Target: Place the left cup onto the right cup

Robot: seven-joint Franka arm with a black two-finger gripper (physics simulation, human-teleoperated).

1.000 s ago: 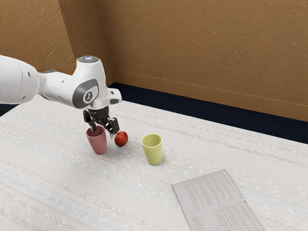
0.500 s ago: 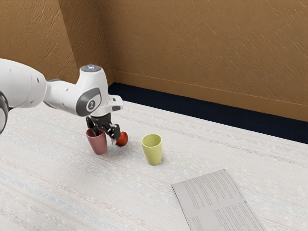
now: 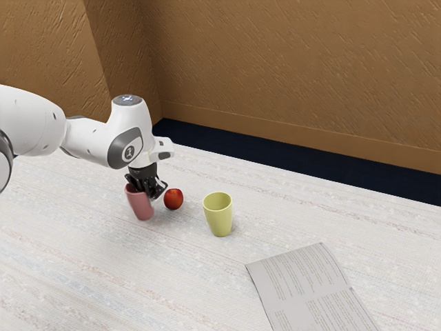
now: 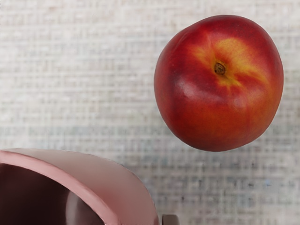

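Item: pink cup (image 3: 140,205), the left cup of the pair; it stands on the table (image 3: 103,276) at the exterior view's left, leaning a little off upright, its base at or just clear of the surface (which of the two cannot be told). Item: gripper (image 3: 145,186), black, coming down onto the cup's rim from above; the fingers are drawn in narrow and look clamped across the rim wall, one inside and one outside. Item: yellow-green cup (image 3: 219,215), the right cup; upright, mouth open upward, well apart from the pink one toward the exterior view's right. Item: nectarine (image 3: 173,198), red with a yellow blush, on the table between the two cups, just beside the pink cup and not touching it; in the wrist view it (image 4: 218,82) lies close past the cup's curved rim (image 4: 93,183). Item: printed sheet (image 3: 310,289), flat near the table's front edge, clear of the work. Step in hand, as judged: the grasp is made and the lift is beginning. Next move calls for a straight rise high enough to clear the nectarine, travel over it to the yellow-green cup, and levelling the pink cup before lowering it onto that rim.
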